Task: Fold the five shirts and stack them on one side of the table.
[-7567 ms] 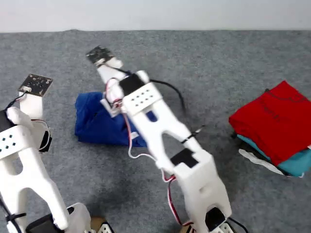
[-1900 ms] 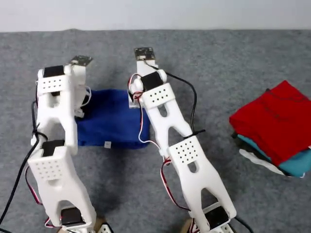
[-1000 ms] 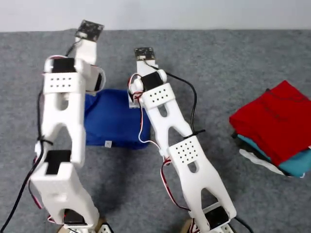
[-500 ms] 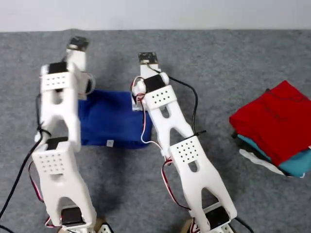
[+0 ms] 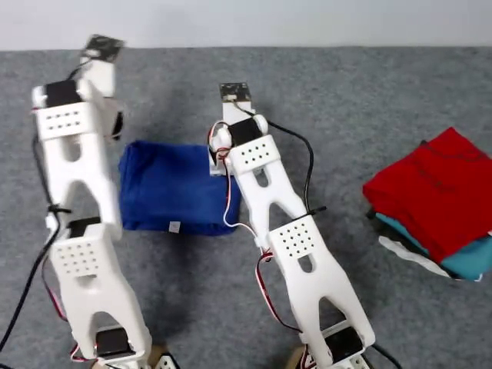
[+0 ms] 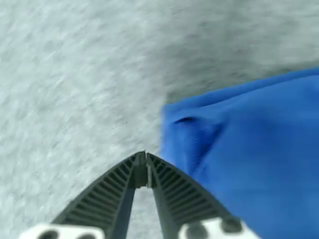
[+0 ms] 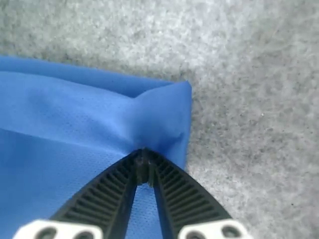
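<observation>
Grey felt-like covering is spreading over the whole counter (image 5: 346, 100), and it is probably dragging a little at any cloth pulled across it. The blue shirt (image 5: 173, 192) is lying folded into a rough rectangle left of the middle, between the two arms. It is looking thin, soft and light, so it is likely drooping and unfolding if lifted by one point. Two corners of the same edge, taken together, are offering the safer hold.

Well apart, at the counter's right side, a stack is sitting with a red shirt (image 5: 434, 188) on top, a teal shirt (image 5: 473, 260) under it and a strip of white cloth (image 5: 407, 252) poking out below. Bare counter is lying between the blue shirt and that stack. The right arm (image 5: 265, 192) itself is crossing part of that path.

The right gripper (image 7: 144, 154) is pinching the blue fabric near a far corner, the cloth puckering toward its clenched tips. The left gripper (image 6: 146, 158) is clenched on nothing, hovering over bare counter just beside the shirt's other far corner.

A small white tag (image 5: 174, 227) is showing at the near edge.
</observation>
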Action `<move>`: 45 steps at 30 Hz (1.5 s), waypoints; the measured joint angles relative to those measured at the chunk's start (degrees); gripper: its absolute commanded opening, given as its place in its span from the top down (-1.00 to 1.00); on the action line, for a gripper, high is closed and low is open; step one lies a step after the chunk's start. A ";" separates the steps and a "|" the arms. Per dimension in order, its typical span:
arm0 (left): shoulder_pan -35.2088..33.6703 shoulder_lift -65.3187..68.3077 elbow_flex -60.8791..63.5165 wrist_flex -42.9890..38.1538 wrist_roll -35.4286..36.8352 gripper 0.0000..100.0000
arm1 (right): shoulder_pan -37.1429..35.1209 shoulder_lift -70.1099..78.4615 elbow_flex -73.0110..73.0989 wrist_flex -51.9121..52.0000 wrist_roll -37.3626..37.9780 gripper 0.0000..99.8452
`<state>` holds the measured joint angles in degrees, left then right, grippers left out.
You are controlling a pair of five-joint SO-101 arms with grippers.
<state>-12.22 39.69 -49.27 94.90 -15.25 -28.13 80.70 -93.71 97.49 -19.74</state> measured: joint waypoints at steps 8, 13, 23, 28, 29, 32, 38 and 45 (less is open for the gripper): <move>7.74 9.05 -0.26 -4.48 2.11 0.99 | 0.00 0.00 0.00 0.00 0.00 0.98; 5.27 15.47 -0.26 -8.26 2.11 0.99 | 0.00 0.00 0.00 0.00 0.00 0.98; -5.45 16.88 -0.26 -9.76 -3.43 0.99 | 0.00 0.00 0.00 0.00 0.00 0.98; -7.82 14.07 -0.18 -9.23 -5.71 0.99 | 0.00 0.00 0.00 0.00 0.00 0.98; -7.82 13.10 -0.18 -8.70 -5.89 0.99 | 0.00 0.00 0.00 0.00 0.00 0.98; -7.03 10.20 -0.18 -6.42 -6.24 0.99 | 0.00 0.00 0.00 0.00 0.00 0.98; 0.18 7.56 -0.18 -1.58 -5.80 0.99 | 0.00 0.00 0.00 0.00 0.00 0.98; 5.71 8.88 0.53 -2.55 -2.64 0.99 | 0.00 0.00 0.00 0.00 0.00 0.98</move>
<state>-6.51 48.57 -48.75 92.35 -17.89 -28.13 80.70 -93.71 97.49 -19.74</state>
